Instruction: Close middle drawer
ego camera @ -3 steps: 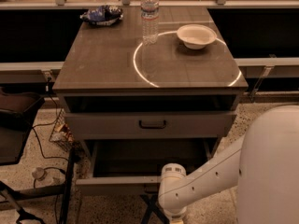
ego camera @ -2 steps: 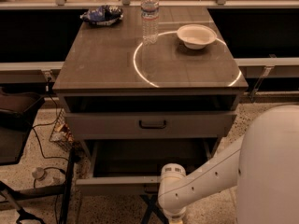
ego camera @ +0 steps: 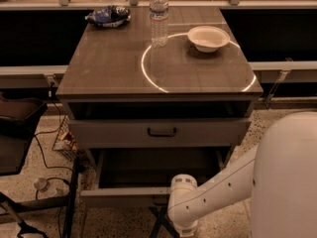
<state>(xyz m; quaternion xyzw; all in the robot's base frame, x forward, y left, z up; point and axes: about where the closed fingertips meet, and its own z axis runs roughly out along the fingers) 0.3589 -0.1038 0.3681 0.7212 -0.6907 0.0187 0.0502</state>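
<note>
The middle drawer [ego camera: 128, 196] is pulled far out of the grey cabinet. Its pale front edge is low in view and its deep, dark box [ego camera: 158, 167] is open to the camera. Above it the top drawer front [ego camera: 114, 132], with a dark bar handle [ego camera: 161, 132], stands slightly out under the tabletop. The lowest drawer is hidden. My white arm reaches in from the right. Its wrist [ego camera: 183, 202] is at the middle drawer's front edge, right of centre. My gripper [ego camera: 162, 216] is below that front, mostly cut off by the bottom edge of the picture.
On the cabinet top [ego camera: 109, 68] stand a water bottle [ego camera: 158, 16], a white bowl [ego camera: 208, 37] and a dark snack bag [ego camera: 107, 16]. A dark chair [ego camera: 17, 128] and floor cables [ego camera: 47, 167] are on the left. My white body [ego camera: 285, 177] fills the lower right.
</note>
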